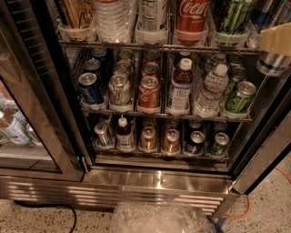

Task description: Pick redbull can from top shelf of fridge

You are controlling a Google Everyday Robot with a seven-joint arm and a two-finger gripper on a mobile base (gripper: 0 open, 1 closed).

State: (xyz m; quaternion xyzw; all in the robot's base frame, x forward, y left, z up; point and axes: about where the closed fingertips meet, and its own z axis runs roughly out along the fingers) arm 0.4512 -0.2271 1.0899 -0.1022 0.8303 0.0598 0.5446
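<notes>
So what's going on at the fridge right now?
The robot faces the open fridge. Its end effector is at the right edge of the view, level with the top shelf and beside the green can. What looks like the redbull can, blue and silver, stands at the shelf's right end just above it. A silvery cylinder shows under the end effector. The cylinder is gripped.
</notes>
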